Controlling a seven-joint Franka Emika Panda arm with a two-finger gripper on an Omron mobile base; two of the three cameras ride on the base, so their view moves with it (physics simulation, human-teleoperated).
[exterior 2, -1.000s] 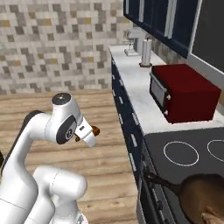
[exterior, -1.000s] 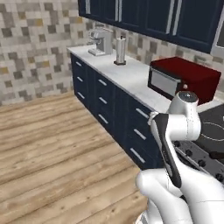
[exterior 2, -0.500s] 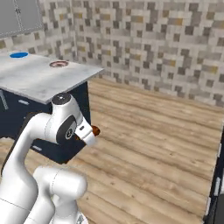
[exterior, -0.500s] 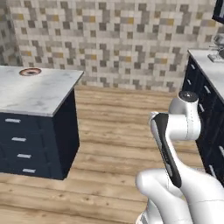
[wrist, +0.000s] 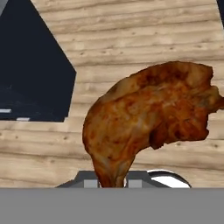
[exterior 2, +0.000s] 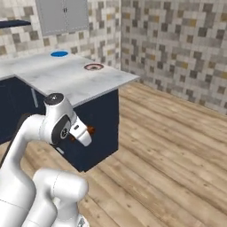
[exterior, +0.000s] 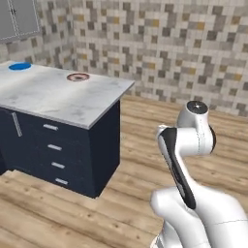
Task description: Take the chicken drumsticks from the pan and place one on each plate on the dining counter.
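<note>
The pincer (exterior 2: pixel 88 131) is clenched on a reddish-brown chicken drumstick (wrist: pixel 148 122), which it holds in the air above the wooden floor (exterior 2: pixel 177 146), just beside the navy base of the marble tabletop (exterior: pixel 63 97). On this tabletop lie two plates, well apart from the arm: a blue plate (exterior: pixel 20 66) near the far wall and a red-rimmed plate (exterior: pixel 78 76) closer to the near corner.
</note>
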